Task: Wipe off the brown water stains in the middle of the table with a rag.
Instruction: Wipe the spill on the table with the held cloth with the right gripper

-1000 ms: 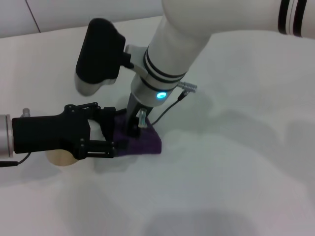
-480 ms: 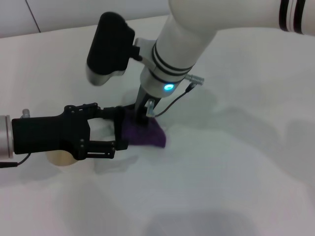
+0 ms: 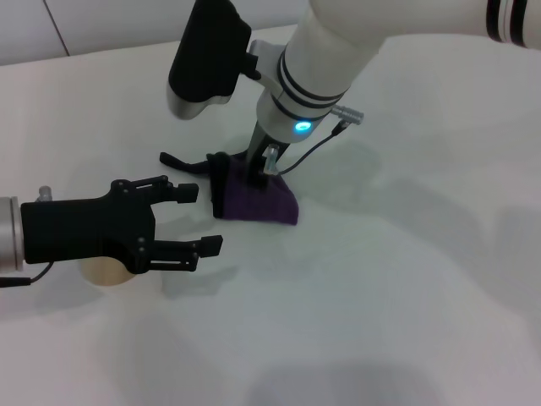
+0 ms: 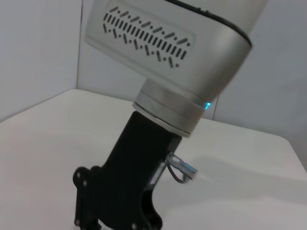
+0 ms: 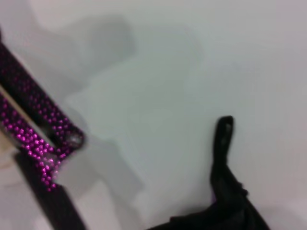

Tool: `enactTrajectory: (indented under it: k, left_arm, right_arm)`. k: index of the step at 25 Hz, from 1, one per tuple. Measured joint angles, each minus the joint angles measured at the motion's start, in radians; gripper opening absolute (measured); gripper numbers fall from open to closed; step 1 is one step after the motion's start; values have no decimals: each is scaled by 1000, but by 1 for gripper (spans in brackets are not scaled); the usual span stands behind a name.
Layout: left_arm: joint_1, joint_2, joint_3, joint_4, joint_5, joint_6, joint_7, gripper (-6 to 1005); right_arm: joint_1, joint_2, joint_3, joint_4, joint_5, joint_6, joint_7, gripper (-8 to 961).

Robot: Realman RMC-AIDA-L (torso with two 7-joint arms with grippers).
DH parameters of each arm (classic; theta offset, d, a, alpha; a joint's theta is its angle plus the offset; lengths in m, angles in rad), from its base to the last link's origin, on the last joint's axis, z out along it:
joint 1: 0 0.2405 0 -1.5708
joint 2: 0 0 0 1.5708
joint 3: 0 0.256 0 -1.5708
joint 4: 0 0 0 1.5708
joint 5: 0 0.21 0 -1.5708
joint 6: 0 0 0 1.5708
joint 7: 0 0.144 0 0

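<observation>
**A:** Rag (image 3: 254,199) first: where has it got to? I take the left gripper (image 3: 190,222) as my landmark.

**B:** A second ago the cloth lay right against that gripper's fingertips, partly between them. Now it sits clear of them, off to the side away from the robot's left arm and a little farther up the table (image 3: 406,279). Its black loop trails out flat, reaching back above the left gripper's upper finger.

**A:** Who moved it?

**B:** The right gripper (image 3: 260,169). It has swept the cloth along while bearing down on its upper edge. Whether its fingers are pinched on the fabric or only pressing, I cannot tell.

**A:** And the left one?

**B:** Parked in the same spot, well above the table, fingers spread apart and holding nothing. A paper cup (image 3: 103,271) peeks out from beneath it.

**A:** Any brown water stains visible?

**B:** None that I can see, neither beside the left gripper where the cloth was nor around it now. My judgement is that the wiping stroke is under way and the blot is either gone or hidden under the cloth.
</observation>
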Motion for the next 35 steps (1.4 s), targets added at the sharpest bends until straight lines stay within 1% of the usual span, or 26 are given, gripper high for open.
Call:
enactTrajectory:
  k: [1,3,4,8,14,17,20,25,30,35]
  left_arm:
    - [0,0,0,0,0,0,0,888]
    - [-1,0,1,0,-4,-1,0,888]
    - [-1,0,1,0,-4,-1,0,888]
    - [-1,0,1,0,-6,-1,0,888]
    - [2,0,2,0,-7,6,4,888]
    - [4,0,2,0,-7,7,7,888]
    - [6,0,2,0,-8,8,8,888]
    - [5,0,2,-10,-8,7,10,888]
    - [8,1,-4,-13,-8,6,10,888]
    - [11,2,-6,-14,-16,4,14,888]
  right_arm:
    - [-1,1,-2,-5,2,-2,0,32]
    - [-13,3,-33,-56,24,-13,0,32]
    - [-13,3,-33,-56,24,-13,0,32]
    - [-25,2,-86,-114,77,-24,0,32]
    - [-28,2,-139,-143,144,-27,0,32]
    - [-30,2,-147,-150,154,-27,0,32]
    - [-31,2,-144,-147,152,-25,0,32]
    - [-17,1,-126,-98,139,-7,0,31]
    - [-35,-1,-31,-103,50,-28,0,32]
    - [-55,-7,0,-108,35,-68,0,32]
